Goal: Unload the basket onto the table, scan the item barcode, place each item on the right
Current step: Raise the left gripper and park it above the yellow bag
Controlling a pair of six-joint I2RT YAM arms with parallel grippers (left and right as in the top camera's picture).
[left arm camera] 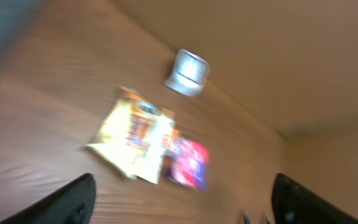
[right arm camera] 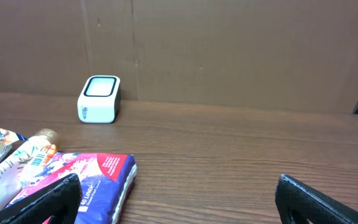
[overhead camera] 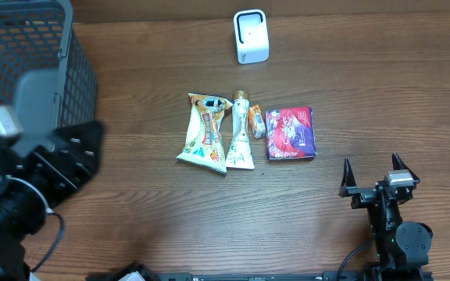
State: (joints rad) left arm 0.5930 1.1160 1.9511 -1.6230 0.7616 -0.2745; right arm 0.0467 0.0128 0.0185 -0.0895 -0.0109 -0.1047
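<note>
Right fingers (overhead camera: 347, 175) apart from pink packet (overhead camera: 290, 133)

A dark grey mesh basket (overhead camera: 84, 82) stands at the table's far left corner. The table (overhead camera: 381, 86) is brown wood grain. A plain brown cardboard wall (right arm camera: 241, 50) rises along its far edge.

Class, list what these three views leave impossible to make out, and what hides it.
Barcodes on the red packet and snack bag: too small overhead, blurred in the left wrist view.
Overhead: basket contents, cut off by the edge and covered by the left arm.
Right wrist view: snack bag cut off at the left edge.
</note>
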